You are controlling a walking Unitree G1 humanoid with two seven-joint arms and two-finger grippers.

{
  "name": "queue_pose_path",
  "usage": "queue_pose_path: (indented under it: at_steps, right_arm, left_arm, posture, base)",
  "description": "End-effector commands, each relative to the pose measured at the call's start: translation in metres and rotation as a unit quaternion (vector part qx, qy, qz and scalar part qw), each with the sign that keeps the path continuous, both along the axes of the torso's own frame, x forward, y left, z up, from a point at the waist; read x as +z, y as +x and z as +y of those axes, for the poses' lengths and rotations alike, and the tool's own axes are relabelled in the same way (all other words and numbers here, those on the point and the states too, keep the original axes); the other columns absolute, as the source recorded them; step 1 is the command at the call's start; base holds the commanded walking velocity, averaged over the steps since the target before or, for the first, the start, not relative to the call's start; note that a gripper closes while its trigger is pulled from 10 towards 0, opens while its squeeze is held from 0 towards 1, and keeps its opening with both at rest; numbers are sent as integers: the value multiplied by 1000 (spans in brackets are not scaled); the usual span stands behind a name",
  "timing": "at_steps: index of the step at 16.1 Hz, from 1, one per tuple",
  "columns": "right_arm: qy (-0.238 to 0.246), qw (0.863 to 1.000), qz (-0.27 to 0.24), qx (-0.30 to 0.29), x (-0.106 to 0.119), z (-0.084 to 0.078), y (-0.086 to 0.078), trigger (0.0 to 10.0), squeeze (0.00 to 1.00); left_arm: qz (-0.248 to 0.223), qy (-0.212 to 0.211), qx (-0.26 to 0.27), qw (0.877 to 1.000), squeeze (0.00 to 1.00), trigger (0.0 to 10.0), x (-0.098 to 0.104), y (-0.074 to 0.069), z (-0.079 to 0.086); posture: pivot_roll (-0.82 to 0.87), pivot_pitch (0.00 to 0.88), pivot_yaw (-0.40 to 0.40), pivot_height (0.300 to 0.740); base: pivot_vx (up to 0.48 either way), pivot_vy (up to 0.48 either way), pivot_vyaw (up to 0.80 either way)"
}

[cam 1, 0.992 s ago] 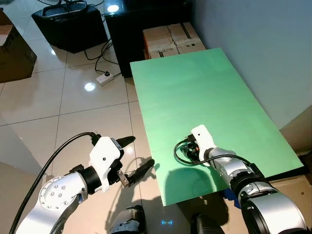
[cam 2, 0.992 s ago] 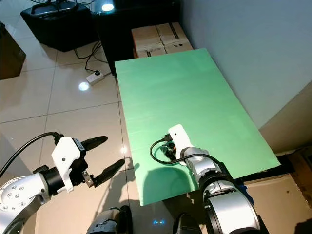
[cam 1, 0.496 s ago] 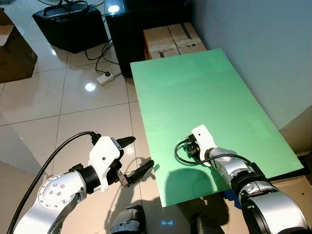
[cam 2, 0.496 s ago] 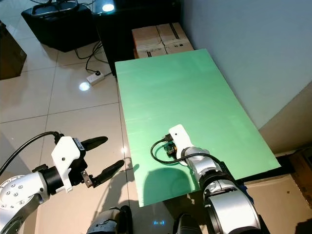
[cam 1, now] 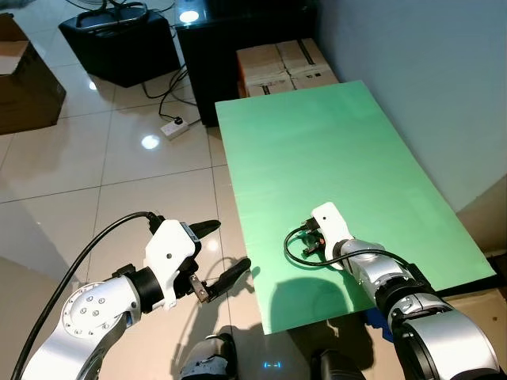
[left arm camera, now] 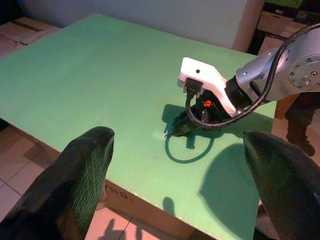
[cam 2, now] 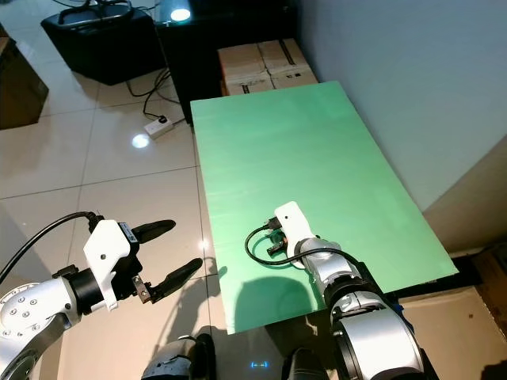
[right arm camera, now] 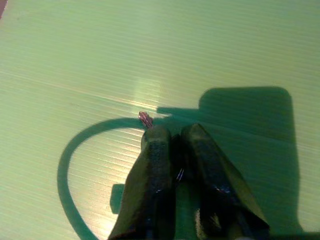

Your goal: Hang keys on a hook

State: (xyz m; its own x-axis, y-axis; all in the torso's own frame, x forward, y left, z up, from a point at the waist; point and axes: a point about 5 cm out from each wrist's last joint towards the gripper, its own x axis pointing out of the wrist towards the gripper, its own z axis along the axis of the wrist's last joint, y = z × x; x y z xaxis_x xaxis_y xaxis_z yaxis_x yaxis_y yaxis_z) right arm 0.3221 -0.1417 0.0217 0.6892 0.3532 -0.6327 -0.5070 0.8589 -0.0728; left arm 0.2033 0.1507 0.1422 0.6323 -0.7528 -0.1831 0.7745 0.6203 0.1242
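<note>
Tiled floor [cam 1: 119, 182], glossy, light reflections. Green table [cam 1: 333, 166] runs from near the robot toward the far wall, grey wall along its right edge. Past the table's far edge: black cabinet [cam 1: 238, 32], two cardboard boxes [cam 1: 285, 65] stacked against it. Black speaker-like box [cam 1: 123, 43] on floor far left of the cabinet; open brown carton [cam 1: 28, 75] at far left of the floor. White power strip [cam 1: 176, 125] on the floor with black cable running up to the cabinet.

Left arm off the table's left edge, over the floor. Left gripper [cam 1: 224, 252] spread wide, nothing between the fingers [left arm camera: 75, 185]; the left wrist view looks across the near part of the table at the right arm.

Right arm reaches over the table's near edge. Right gripper [right arm camera: 175, 145] tips down on the table surface, near the near-left corner, a bit inboard. Fingers clenched nearly together; a thin wire ring shows in the narrow gap between them, and a small brownish key tip [right arm camera: 145, 119] sticks out just beyond the left fingertip, lying on the green surface. So keys pinched at the table, low, touching or nearly touching it, cannot tell which. Black cable loop [cam 1: 297, 249] hangs off the right wrist, casting a round shadow on the table.
</note>
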Motion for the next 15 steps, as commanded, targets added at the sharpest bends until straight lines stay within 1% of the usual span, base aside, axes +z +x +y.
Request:
queue_pose_path:
  at_steps: [1, 5, 7, 8, 9, 10, 11, 13, 14, 15]
  right_arm:
    - [-6, 1000, 21, -4, -8, -2, -6, 0, 0]
    - [-8, 1000, 11, -13, -8, -4, -6, 0, 0]
    - [-6, 1000, -2, -24, -8, -5, -6, 0, 0]
    - [-2, 999, -17, -39, -5, -6, -4, 0, 0]
    - [0, 997, -51, -65, 1, -8, 1, 0, 0]
    - [-2, 994, -74, -80, 5, -10, 4, 0, 0]
    - [-8, 988, -110, -105, 10, -13, 7, 0, 0]
    - [-24, 970, -195, -144, 25, -21, 11, 0, 0]
    - [-32, 963, -220, -153, 30, -24, 11, 0, 0]
    - [-36, 958, -235, -161, 32, -26, 11, 0, 0]
  left_arm:
    - [-1, 4, -4, 1000, 0, 10000, 0, -1, 2]
    - [-4, 4, -5, 1000, 0, 10000, -1, 1, -1]
    - [-7, 3, -3, 1000, 0, 10000, -2, 3, -1]
    - [-11, 4, 0, 1000, 0, 10000, -3, 5, -2]
    - [-16, 2, 6, 1000, 0, 10000, -3, 7, -3]
    - [-20, 1, 10, 1000, 0, 10000, -3, 8, -3]
    - [-24, -1, 12, 1000, 0, 10000, -3, 10, -5]
    - [-30, -8, 15, 999, 0, 10000, -4, 13, -8]
    - [-32, -10, 15, 999, 0, 10000, -5, 14, -9]
    - [-33, -12, 14, 999, 0, 10000, -5, 14, -9]
  posture:
    - [106, 181, 92, 740]
    - [97, 166, 96, 740]
    - [89, 154, 93, 740]
    - [85, 145, 92, 740]
    - [77, 129, 84, 740]
    - [77, 129, 84, 740]
    - [68, 114, 81, 740]
    - [47, 87, 75, 740]
    - [44, 84, 75, 740]
    - [37, 76, 75, 740]
  base:
    - [0, 0, 0]
    - [0, 0, 0]
    - [0, 0, 0]
    - [0, 0, 0]
    - [0, 0, 0]
    - [0, 0, 0]
    - [0, 0, 0]
    - [0, 0, 0]
    - [0, 0, 0]
    - [0, 0, 0]
